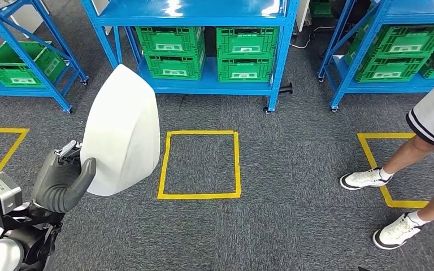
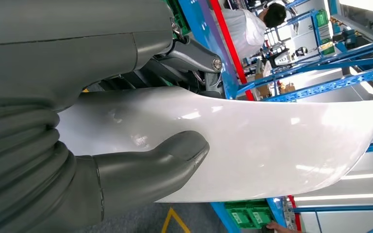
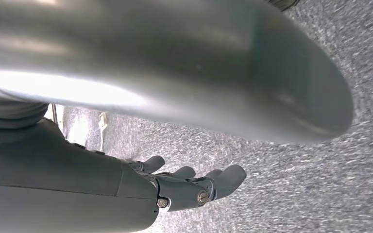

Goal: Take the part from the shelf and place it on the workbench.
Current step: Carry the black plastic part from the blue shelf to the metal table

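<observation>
White curved part [image 1: 123, 131] is clamped between thumb and fingers of the left hand [image 1: 62, 179], lower left of frame, off the blue shelf [image 1: 203, 84] — carry step; right hand [image 3: 194, 187] loose, holding nothing — next: find the workbench, unseen.

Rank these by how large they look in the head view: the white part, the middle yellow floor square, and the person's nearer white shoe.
1. White part, though nearness to the camera inflates it.
2. Middle yellow floor square.
3. Nearer white shoe.
</observation>
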You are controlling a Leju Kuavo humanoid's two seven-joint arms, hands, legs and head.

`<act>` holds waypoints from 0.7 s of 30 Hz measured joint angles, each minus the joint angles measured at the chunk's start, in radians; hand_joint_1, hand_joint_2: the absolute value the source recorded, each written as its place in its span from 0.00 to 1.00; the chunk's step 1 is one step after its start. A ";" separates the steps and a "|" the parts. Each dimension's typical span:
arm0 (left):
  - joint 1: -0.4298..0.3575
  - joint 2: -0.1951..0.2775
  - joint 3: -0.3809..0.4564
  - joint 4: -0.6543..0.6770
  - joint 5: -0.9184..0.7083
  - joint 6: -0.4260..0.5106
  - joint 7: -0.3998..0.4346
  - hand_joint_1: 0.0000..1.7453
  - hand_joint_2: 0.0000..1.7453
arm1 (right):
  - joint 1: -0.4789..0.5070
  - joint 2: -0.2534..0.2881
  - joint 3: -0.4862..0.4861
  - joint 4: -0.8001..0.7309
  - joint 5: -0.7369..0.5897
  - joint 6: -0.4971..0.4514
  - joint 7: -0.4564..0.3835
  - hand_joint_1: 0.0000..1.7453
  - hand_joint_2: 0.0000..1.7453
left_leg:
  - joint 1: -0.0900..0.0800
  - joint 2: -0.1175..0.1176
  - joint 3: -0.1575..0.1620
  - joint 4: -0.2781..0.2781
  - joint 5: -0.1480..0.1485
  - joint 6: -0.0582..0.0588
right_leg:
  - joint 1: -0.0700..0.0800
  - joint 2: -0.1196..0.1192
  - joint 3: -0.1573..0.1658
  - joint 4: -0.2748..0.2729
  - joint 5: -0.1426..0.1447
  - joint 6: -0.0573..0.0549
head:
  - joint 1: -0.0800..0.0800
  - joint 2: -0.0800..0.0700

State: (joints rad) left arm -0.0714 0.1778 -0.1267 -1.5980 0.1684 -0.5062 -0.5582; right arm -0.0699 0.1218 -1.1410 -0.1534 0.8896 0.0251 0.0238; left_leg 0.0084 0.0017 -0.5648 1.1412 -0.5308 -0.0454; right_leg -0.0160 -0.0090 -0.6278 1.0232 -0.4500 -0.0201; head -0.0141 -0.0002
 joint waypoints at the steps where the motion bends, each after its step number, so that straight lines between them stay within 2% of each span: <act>1: -0.007 -0.001 -0.001 0.003 0.000 0.000 0.000 1.00 1.00 | 0.000 0.000 0.000 0.000 -0.001 -0.001 0.000 0.00 0.00 | -0.002 -0.001 0.047 -0.071 -0.001 0.005 | 0.000 0.000 -0.006 0.000 0.009 0.005 | 0.000 0.000; 2: -0.012 -0.002 -0.002 0.006 0.001 0.000 0.000 1.00 1.00 | 0.000 0.001 0.000 0.000 -0.001 -0.001 0.000 0.00 0.00 | -0.005 -0.002 0.077 -0.121 -0.007 0.011 | 0.000 0.000 -0.010 -0.001 0.017 0.011 | 0.001 0.000; 3: -0.016 -0.003 -0.003 0.009 0.001 0.000 0.000 1.00 1.00 | 0.000 0.001 0.000 0.000 -0.001 -0.002 0.000 0.00 0.00 | -0.010 -0.003 0.091 -0.149 -0.014 0.017 | -0.001 0.000 -0.013 -0.003 0.027 0.018 | 0.001 0.000; 5: -0.019 -0.005 -0.004 0.014 0.001 0.000 0.001 1.00 1.00 | 0.001 0.002 0.000 0.000 -0.001 -0.002 0.002 0.00 0.00 | -0.012 -0.002 0.084 -0.159 -0.002 0.031 | -0.003 0.001 -0.017 -0.008 0.041 0.031 | 0.002 0.000; 6: -0.022 -0.007 -0.004 0.017 0.001 0.000 0.001 1.00 1.00 | 0.001 0.002 0.000 0.000 -0.001 -0.002 0.003 0.00 0.00 | -0.010 -0.001 0.077 -0.162 0.007 0.040 | -0.004 0.003 -0.023 0.000 0.030 0.036 | 0.003 0.000; 7: -0.025 -0.008 -0.005 0.020 0.001 0.000 0.001 1.00 1.00 | 0.001 0.002 0.000 0.000 -0.002 -0.002 0.003 0.00 0.00 | -0.008 0.001 0.068 -0.164 0.018 0.049 | -0.004 0.004 -0.034 0.025 0.001 0.039 | 0.005 0.000; 8: -0.027 -0.010 -0.006 0.022 0.002 0.000 0.002 1.00 1.00 | 0.001 0.002 0.000 0.000 -0.001 -0.002 0.003 0.00 0.00 | -0.006 0.003 0.057 -0.164 0.028 0.056 | -0.005 0.005 -0.050 0.070 -0.043 0.042 | 0.007 0.000; 9: -0.029 -0.011 -0.006 0.025 0.002 0.000 0.002 1.00 1.00 | 0.001 0.002 0.000 0.000 -0.001 -0.002 0.002 0.00 0.00 | -0.008 0.005 0.043 -0.161 0.037 0.060 | -0.004 0.006 -0.069 0.135 -0.094 0.044 | 0.009 0.000; 10: -0.028 -0.011 -0.006 0.027 0.003 0.000 0.001 1.00 1.00 | 0.001 0.002 0.000 0.000 -0.001 -0.001 0.000 0.00 0.00 | -0.009 0.006 0.028 -0.157 0.047 0.062 | -0.004 0.007 -0.086 0.203 -0.133 0.045 | 0.010 0.000; 11: -0.025 -0.011 -0.006 0.029 0.004 0.001 -0.001 1.00 1.00 | 0.001 0.002 0.000 0.000 0.000 0.000 -0.002 0.00 0.00 | -0.009 0.006 0.012 -0.152 0.055 0.063 | -0.003 0.007 -0.093 0.255 -0.151 0.047 | 0.010 0.000; 12: -0.022 -0.011 -0.006 0.031 0.004 0.001 -0.003 1.00 1.00 | 0.001 0.001 0.000 0.000 0.000 0.001 -0.003 0.00 0.00 | -0.009 0.007 -0.004 -0.146 0.063 0.062 | -0.003 0.007 -0.087 0.281 -0.146 0.048 | 0.010 0.000; 13: -0.018 -0.011 -0.006 0.032 0.005 0.001 -0.005 1.00 1.00 | 0.002 0.001 0.000 0.000 0.000 0.002 -0.005 0.00 0.00 | -0.009 0.007 -0.021 -0.138 0.070 0.060 | -0.003 0.007 -0.065 0.270 -0.124 0.048 | 0.010 0.000; 14: -0.016 -0.010 -0.006 0.032 0.005 0.002 -0.006 1.00 1.00 | 0.001 0.000 0.000 0.000 0.001 0.003 -0.006 0.00 0.00 | -0.009 0.007 -0.037 -0.129 0.076 0.058 | -0.004 0.007 -0.023 0.224 -0.098 0.046 | 0.011 0.000; 16: -0.014 -0.010 -0.006 0.032 0.006 0.002 -0.008 1.00 1.00 | -0.001 -0.001 0.000 0.000 0.001 0.003 -0.008 0.00 0.00 | -0.010 0.006 -0.065 -0.111 0.087 0.049 | -0.002 0.008 0.073 0.090 -0.090 0.039 | 0.011 0.000; 17: -0.013 -0.009 -0.006 0.032 0.006 0.002 -0.009 1.00 1.00 | -0.001 -0.001 0.000 0.000 0.001 0.004 -0.008 0.00 0.00 | -0.011 0.006 -0.073 -0.105 0.092 0.043 | 0.001 0.009 0.104 0.039 -0.098 0.035 | 0.011 0.000; 18: -0.012 -0.009 -0.006 0.031 0.006 0.002 -0.010 1.00 1.00 | -0.001 -0.001 0.000 0.000 0.001 0.004 -0.009 0.00 0.00 | -0.012 0.005 -0.077 -0.102 0.098 0.037 | 0.003 0.010 0.118 0.013 -0.108 0.030 | 0.011 0.000; 21: -0.010 -0.008 -0.006 0.031 0.006 0.002 -0.010 1.00 1.00 | 0.001 -0.001 0.000 0.000 0.001 0.005 -0.009 0.00 0.00 | -0.011 0.004 -0.082 -0.106 0.115 0.023 | 0.003 0.009 0.107 0.007 -0.096 0.014 | 0.012 0.000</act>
State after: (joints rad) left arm -0.0816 0.1702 -0.1330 -1.5665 0.1743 -0.5046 -0.5682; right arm -0.0690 0.1210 -1.1414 -0.1534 0.8908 0.0305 0.0153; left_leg -0.0026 0.0056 -0.6464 1.0354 -0.4154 -0.0225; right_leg -0.0127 0.0003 -0.5205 1.0306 -0.5464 -0.0063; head -0.0026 -0.0001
